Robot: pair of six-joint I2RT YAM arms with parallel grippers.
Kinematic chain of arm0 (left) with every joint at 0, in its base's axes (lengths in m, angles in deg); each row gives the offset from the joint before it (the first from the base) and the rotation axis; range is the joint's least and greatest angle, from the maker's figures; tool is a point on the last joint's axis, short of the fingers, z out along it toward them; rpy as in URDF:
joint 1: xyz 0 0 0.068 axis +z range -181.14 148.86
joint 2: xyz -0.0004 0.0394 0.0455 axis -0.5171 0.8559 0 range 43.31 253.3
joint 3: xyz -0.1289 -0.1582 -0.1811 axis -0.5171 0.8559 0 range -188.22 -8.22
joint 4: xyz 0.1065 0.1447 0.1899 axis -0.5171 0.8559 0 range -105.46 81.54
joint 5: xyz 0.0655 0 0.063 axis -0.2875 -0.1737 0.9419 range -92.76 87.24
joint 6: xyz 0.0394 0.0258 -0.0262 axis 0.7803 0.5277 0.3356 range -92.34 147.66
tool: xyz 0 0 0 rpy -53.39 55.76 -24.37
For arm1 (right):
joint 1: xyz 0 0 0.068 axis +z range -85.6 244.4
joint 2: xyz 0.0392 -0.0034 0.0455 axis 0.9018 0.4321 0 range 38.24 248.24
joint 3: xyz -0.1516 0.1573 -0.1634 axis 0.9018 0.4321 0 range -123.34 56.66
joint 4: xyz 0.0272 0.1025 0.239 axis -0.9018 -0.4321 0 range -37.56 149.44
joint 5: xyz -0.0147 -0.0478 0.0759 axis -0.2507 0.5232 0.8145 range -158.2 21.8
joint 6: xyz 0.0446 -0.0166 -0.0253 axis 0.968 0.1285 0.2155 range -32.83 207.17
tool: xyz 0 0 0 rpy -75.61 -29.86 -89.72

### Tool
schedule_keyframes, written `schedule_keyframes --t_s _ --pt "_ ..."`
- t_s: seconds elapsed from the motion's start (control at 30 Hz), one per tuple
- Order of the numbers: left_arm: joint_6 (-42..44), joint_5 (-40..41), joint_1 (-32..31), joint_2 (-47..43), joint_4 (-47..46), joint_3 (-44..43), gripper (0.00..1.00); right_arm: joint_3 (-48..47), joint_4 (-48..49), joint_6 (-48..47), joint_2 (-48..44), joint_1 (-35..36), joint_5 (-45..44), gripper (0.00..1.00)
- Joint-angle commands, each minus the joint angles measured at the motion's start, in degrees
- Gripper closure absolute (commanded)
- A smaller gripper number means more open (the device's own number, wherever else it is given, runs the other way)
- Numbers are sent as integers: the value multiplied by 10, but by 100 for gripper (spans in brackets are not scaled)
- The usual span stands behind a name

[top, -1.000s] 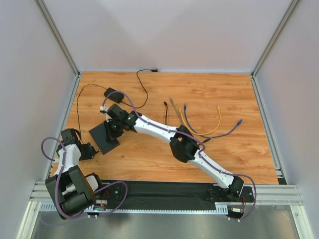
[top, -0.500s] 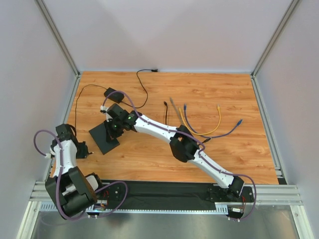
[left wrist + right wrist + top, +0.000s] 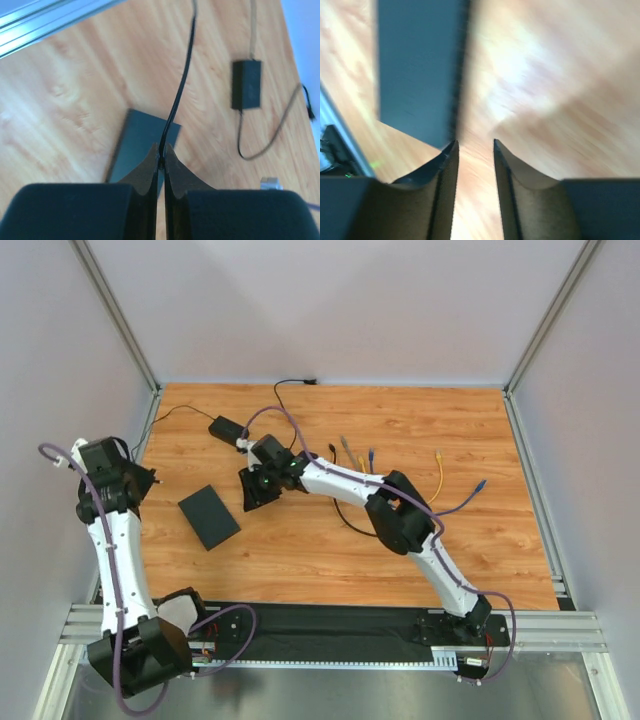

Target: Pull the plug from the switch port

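- Left wrist view: your left gripper (image 3: 161, 154) is pinching a thin black cable (image 3: 183, 75), jaws pressed tight, above the flat matte-black rectangular switch (image 3: 135, 144).
- That switch is lying on the wooden table (image 3: 480, 540) with nothing visibly plugged in, so I reckon you're finishing the pull.
- Your right gripper (image 3: 474, 146) is hovering just beside it, jaws slightly spread, empty.
- Next you're probably laying that cable down well clear.

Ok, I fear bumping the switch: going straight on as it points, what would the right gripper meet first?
Probably the bare table, not the switch: the right gripper, jaws open, points at wood just beside the switch's edge. The picture is blurred, so the margin is unclear.
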Motion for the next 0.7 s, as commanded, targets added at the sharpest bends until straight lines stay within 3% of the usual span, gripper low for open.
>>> schedule_keyframes --t_s 0.0,0.07,0.27,0.43,0.67 --pt "80 -54 -69 30 -50 -61 100 80 31 -36 -114 -43 -50 63" --pt "88 -65 -100 46 -56 -92 100 189 95 -40 -198 -75 -56 54" --pt "114 -45 -251 188 -57 -189 100 372 171 -66 -329 -196 -83 50" --pt "128 -45 -378 314 -57 -302 100 454 224 -46 -388 -306 -52 49" --pt "120 -59 -484 523 -48 -475 100 515 277 3 -397 -436 2 49"
